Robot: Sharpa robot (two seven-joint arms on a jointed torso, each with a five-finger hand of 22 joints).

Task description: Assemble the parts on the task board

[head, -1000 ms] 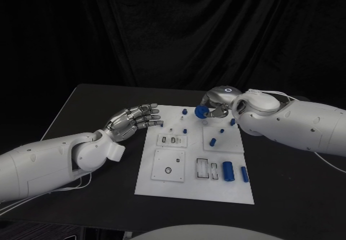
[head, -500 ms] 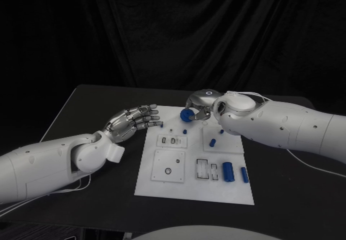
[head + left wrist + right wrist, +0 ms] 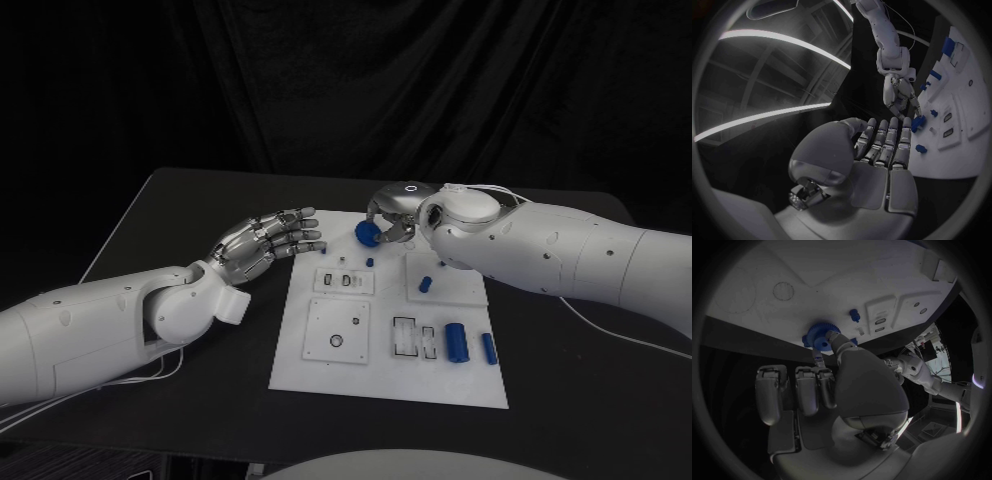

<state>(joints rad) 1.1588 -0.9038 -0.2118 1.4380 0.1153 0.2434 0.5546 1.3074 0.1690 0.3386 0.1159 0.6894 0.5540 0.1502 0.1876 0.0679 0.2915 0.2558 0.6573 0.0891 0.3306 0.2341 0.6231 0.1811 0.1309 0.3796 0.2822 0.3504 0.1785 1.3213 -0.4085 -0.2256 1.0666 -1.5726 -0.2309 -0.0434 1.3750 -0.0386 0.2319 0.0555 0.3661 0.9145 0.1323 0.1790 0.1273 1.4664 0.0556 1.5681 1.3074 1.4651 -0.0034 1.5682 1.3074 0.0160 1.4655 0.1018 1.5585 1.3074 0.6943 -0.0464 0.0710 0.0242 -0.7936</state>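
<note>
Right hand [image 3: 392,222] pinching blue gear [image 3: 820,336] at fingertips, hovering over far edge of task board [image 3: 332,372]. Left hand [image 3: 267,243] holding nothing, fingers spread, waiting just beside board's far-left corner. Judging task midway: loose blue cylinders [image 3: 456,342] lying nearer robot than right hand, unplaced. Black table [image 3: 188,200], dark curtain behind.

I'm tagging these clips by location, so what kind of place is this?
Probably a robotics lab test bench: a black table against dark curtains, a white task board with small blue parts, and the right hand holding a blue gear.
</note>
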